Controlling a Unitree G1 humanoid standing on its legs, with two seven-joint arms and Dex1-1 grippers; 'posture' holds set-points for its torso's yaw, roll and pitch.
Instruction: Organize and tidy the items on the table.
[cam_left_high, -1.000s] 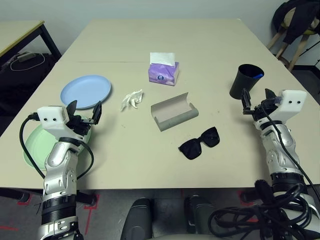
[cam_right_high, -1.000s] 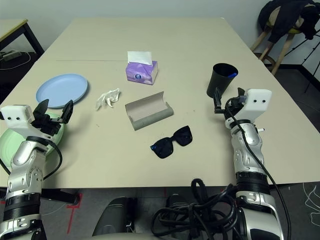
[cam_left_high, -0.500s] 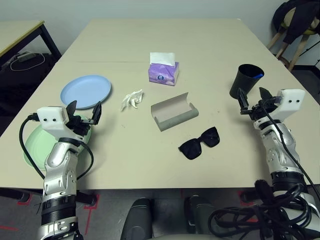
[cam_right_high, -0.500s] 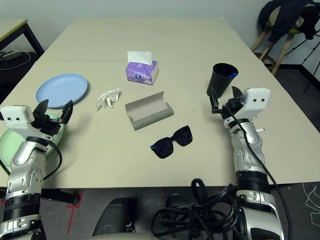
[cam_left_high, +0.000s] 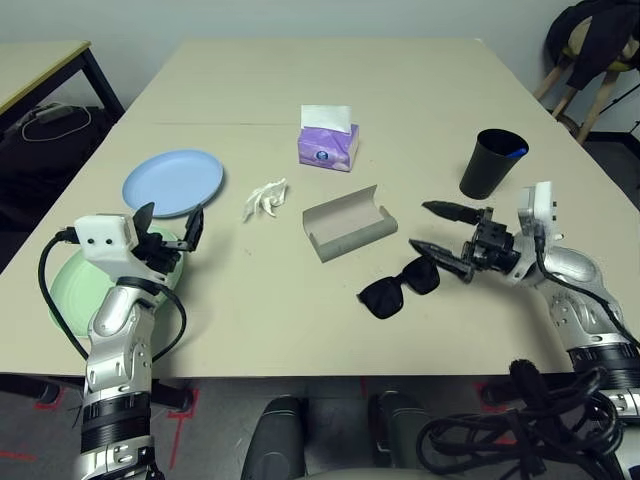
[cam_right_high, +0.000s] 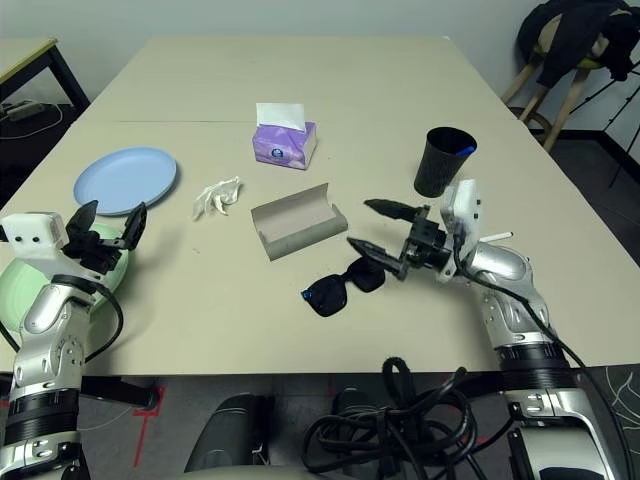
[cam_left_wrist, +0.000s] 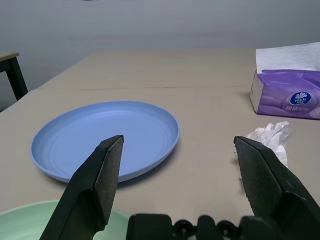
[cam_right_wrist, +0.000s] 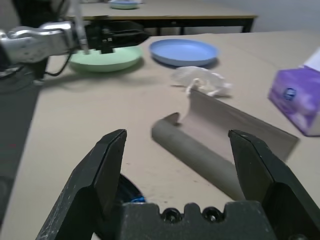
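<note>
Right end effector (cam_left_high: 437, 228) gapes empty beside sunglasses (cam_left_high: 398, 286); tissue box (cam_left_high: 326, 145) beyond the case (cam_left_high: 349, 223)

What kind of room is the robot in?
Probably an office or meeting room used for robot practice. It has a big beige table, a second table beside it, a stool piled with dark clothes, and red tape marks on the floor.
</note>
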